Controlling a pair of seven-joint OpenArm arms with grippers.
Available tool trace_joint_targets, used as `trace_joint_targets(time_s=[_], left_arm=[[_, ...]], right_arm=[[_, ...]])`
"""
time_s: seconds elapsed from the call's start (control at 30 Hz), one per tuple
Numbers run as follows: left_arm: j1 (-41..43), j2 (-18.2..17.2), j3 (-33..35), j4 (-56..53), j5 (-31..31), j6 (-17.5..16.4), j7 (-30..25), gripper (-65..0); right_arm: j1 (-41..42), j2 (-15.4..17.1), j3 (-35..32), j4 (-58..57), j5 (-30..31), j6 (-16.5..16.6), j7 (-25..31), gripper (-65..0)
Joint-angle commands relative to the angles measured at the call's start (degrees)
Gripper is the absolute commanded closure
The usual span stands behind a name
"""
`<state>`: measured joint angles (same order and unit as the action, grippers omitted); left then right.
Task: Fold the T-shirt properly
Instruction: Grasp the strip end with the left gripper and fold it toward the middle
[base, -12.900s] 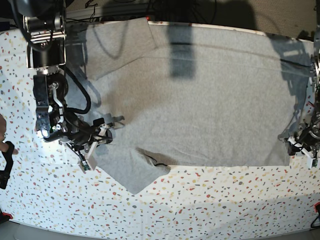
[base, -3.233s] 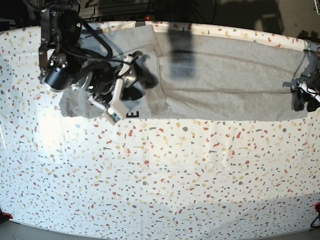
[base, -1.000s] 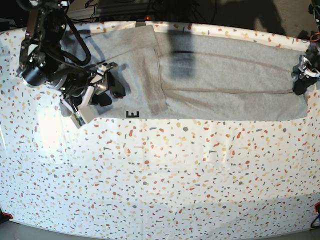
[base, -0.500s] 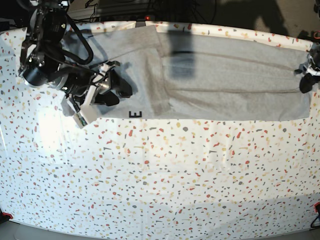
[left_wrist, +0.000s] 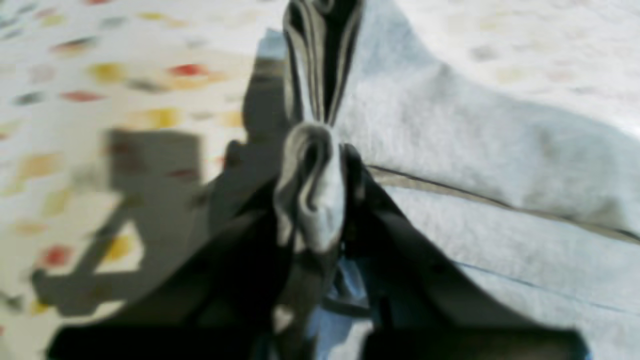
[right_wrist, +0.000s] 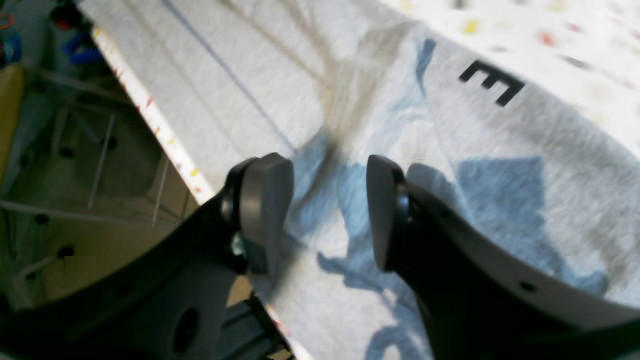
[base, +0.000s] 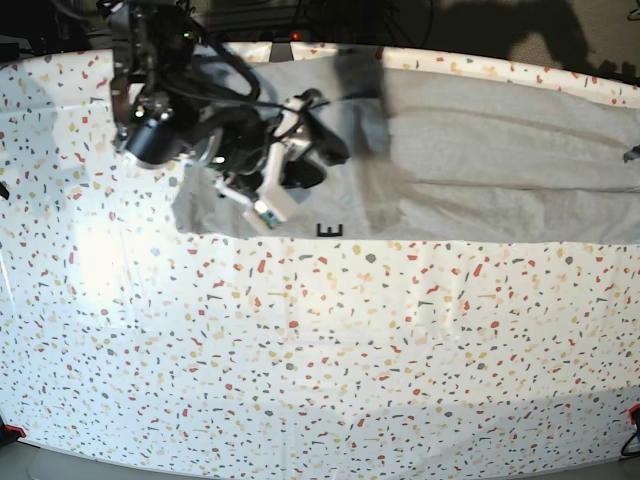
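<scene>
Speckled terrazzo tabletop (base: 300, 380) | grey T-shirt (base: 480, 170) folded along far edge, black letter "E" (base: 329, 230) on near fold | left gripper (left_wrist: 320, 150) pinching bunched shirt hem | right gripper (right_wrist: 327, 210) jaws apart above shirt, empty

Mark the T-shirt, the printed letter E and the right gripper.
T-shirt (base: 500, 160): base view, flat grey middle of the cloth.
Letter E (right_wrist: 491, 82): right wrist view, centre of the black print.
Right gripper (right_wrist: 330, 210): right wrist view, gap midway between open fingertips.
</scene>
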<state>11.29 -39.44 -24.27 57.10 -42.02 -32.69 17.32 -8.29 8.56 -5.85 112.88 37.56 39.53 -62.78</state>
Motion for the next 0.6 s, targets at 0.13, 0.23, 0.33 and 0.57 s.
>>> trace_joint_targets(time_s=[0.13,0.23,0.33,0.57], left_arm=[[-0.3,-2.4,-0.5,1.3,-1.1,-0.3,-0.8,0.0],[0.3,-2.1,-0.5,4.4,-4.2,-1.9,3.8,0.0],[0.3,-0.6,-0.5,8.9,-11.6,-4.3,12.0,0.0],[0.3,12.2,-0.4,21.7,-20.0,-4.7,23.6,0.0]], right_arm=[[0.5,-0.7,-3.8,0.9,-3.8,0.5,2.9,-28.6],[0.5,-0.6,-3.8,0.9,-5.9,0.5,3.1,-28.6],[0.5,-0.3,-3.4,0.9,-6.6,0.5,3.9,-28.6],[0.5,-0.3,-2.6,0.9,-7.4,0.5,4.1,-28.6]])
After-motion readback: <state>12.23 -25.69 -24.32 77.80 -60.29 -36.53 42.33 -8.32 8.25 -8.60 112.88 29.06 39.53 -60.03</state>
